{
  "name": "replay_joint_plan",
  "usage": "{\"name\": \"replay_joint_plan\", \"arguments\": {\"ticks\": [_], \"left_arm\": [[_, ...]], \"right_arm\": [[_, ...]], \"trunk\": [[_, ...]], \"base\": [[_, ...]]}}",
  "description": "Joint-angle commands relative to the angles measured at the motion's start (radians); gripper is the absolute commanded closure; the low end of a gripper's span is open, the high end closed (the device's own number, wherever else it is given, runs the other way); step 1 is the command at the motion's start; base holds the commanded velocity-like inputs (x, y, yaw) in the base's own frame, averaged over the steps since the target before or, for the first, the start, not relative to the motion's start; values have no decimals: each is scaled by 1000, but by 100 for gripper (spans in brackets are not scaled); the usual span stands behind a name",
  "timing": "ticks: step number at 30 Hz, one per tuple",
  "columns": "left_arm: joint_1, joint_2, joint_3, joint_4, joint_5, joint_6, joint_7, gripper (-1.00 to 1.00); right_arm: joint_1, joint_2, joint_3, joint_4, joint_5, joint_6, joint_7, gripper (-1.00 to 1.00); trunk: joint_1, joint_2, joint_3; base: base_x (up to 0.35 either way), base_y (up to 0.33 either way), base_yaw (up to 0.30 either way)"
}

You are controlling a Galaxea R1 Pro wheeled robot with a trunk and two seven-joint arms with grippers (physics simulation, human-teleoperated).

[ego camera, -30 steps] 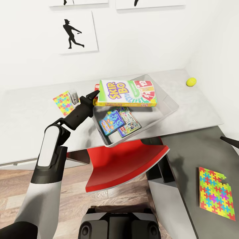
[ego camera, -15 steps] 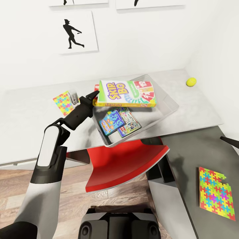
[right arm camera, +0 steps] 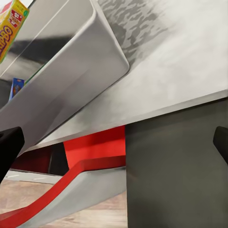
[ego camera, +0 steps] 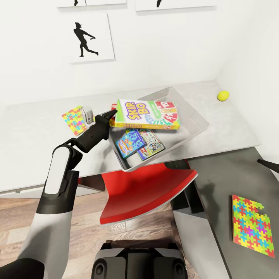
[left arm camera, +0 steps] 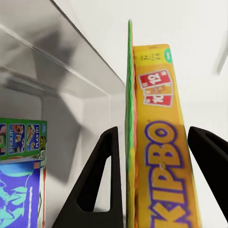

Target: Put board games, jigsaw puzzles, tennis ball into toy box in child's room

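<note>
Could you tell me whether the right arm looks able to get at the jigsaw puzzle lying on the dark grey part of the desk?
Probably yes. That jigsaw puzzle lies flat and alone on the dark grey section on the robot's right side, nothing on top of it, and the right gripper's open fingertips frame the desk edge nearby.

The board game [ego camera: 147, 113] in my left hand [ego camera: 111, 114] reads "SKIP-BO" and "12". Its yellow edge shows "12" and "10" cards.

The table [ego camera: 35, 155] is carrying the toy box [ego camera: 195, 116] just beside the left gripper [ego camera: 113, 112], one jigsaw puzzle [ego camera: 73, 121] beside it, the tennis ball [ego camera: 223, 95] and another puzzle [ego camera: 250, 226] well apart.
</note>
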Motion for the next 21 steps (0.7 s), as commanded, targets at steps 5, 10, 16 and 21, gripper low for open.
{"name": "replay_joint_plan", "arguments": {"ticks": [5,10,16,21], "left_arm": [[-5,-3,0,-1,10,1,19,100],[-21,-6,-2,-1,7,-1,29,100],[-46,-14,-34,-1,2,-4,71,100],[-73,-18,-57,-1,-1,-9,107,100]], "right_arm": [[-1,-1,-1,0,0,5,3,-100],[-1,-2,-1,0,-1,5,3,-100],[-2,-3,-1,0,-4,5,3,-100],[-1,-3,-1,0,-6,5,3,-100]], "trunk": [[1,-2,-1],[1,-2,-1],[1,-2,-1],[1,-2,-1]], "base": [[0,0,0],[0,0,0],[0,0,0],[0,0,0]]}}
